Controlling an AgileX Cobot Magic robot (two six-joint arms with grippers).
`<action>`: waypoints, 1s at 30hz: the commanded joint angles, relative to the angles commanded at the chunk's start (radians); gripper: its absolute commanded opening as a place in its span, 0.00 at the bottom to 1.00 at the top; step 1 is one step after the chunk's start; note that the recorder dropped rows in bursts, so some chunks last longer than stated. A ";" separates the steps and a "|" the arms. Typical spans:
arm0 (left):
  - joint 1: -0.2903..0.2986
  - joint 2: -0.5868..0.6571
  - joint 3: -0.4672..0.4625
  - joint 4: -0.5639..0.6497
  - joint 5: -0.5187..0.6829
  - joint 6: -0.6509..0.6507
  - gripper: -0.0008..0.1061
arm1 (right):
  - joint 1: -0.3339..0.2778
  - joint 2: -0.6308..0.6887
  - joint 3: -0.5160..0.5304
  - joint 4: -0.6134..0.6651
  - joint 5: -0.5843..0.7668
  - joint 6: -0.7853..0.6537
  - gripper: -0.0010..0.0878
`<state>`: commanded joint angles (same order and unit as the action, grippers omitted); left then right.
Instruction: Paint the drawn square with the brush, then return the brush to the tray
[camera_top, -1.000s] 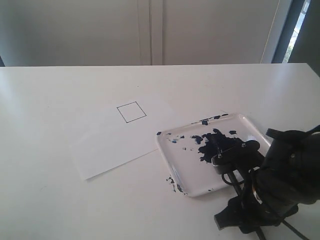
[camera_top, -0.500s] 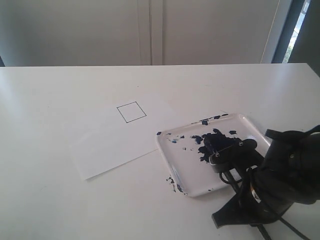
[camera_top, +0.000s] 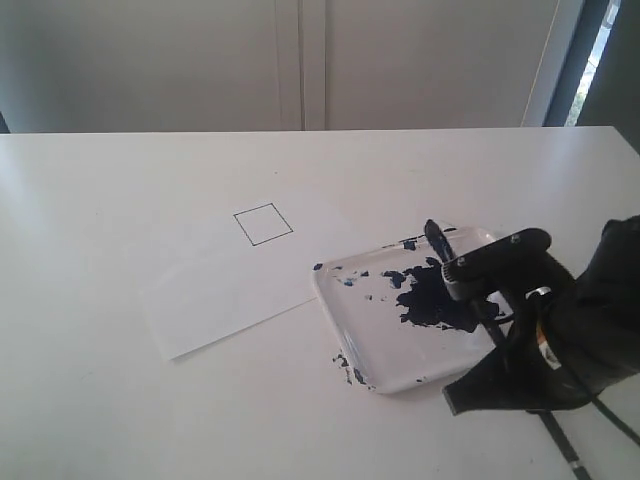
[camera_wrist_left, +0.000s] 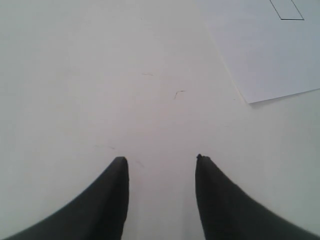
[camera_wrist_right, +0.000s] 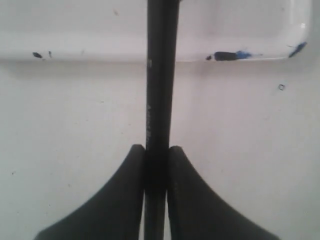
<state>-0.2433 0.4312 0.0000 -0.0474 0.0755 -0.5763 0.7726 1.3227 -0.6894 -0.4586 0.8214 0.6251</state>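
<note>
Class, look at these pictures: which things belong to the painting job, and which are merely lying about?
Belong to the job: brush, clamped in right gripper; drawn square, unpainted; tray of navy paint.
Just there: left gripper, open over the table; paper sheet beyond the square.

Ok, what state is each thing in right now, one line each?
Brush: clamped by its shaft in the right end effector, tip end over the tray.
Right end effector: shut on the brush.
Left end effector: open, empty, over bare table.
Square: outline only, unpainted.
Tray: flat on the table, dark paint blot inside, splatters on its rim.
Paper: flat, no paint on it.
</note>
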 joint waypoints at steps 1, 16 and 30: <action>0.000 0.000 0.000 0.000 0.000 0.000 0.46 | 0.000 -0.009 -0.019 0.000 0.041 -0.005 0.01; 0.000 0.000 0.000 0.000 0.000 0.000 0.46 | 0.000 0.038 -0.186 0.119 0.400 -0.347 0.01; 0.000 0.000 0.000 0.000 0.000 0.000 0.46 | 0.000 0.257 -0.186 0.006 0.400 -0.361 0.01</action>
<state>-0.2433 0.4312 0.0000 -0.0474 0.0755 -0.5763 0.7726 1.5796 -0.8758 -0.4523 1.2211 0.2640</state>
